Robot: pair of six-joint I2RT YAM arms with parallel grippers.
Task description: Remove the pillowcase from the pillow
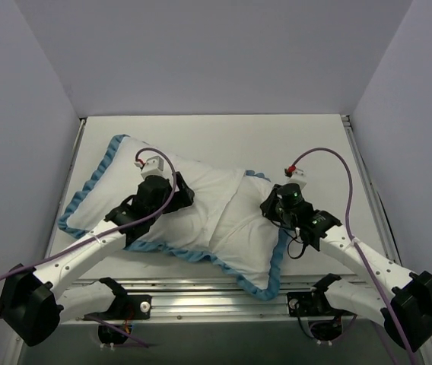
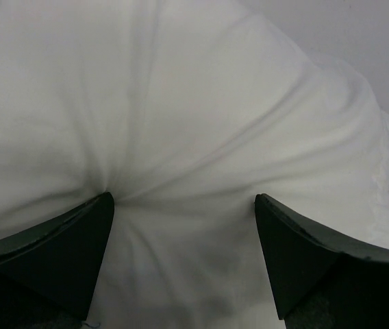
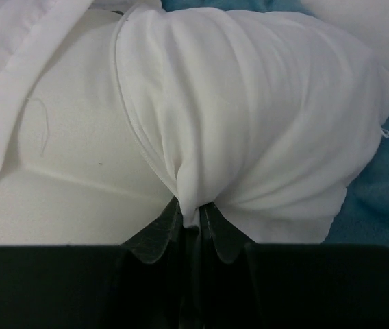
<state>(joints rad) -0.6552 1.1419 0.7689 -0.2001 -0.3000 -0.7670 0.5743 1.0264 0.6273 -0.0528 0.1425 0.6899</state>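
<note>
Top external view: the pillowcase [image 1: 201,209], white side up with blue ruffled edging [image 1: 87,190], lies across the middle of the table [image 1: 223,137]. Left gripper [image 1: 172,190] presses on its left-centre and right gripper [image 1: 269,205] sits at its right edge

Left wrist view: both fingers [image 2: 57,253] stand spread wide, sunk into soft white cloth that dimples between them, holding nothing

Right wrist view: the fingers [image 3: 157,236] are pressed together on a thin fold of pillowcase beside its hem, with bare pillow [image 3: 71,137] showing at left. The cloth looks light and limp and likely to slip, so the hem seems the firmest hold
</note>
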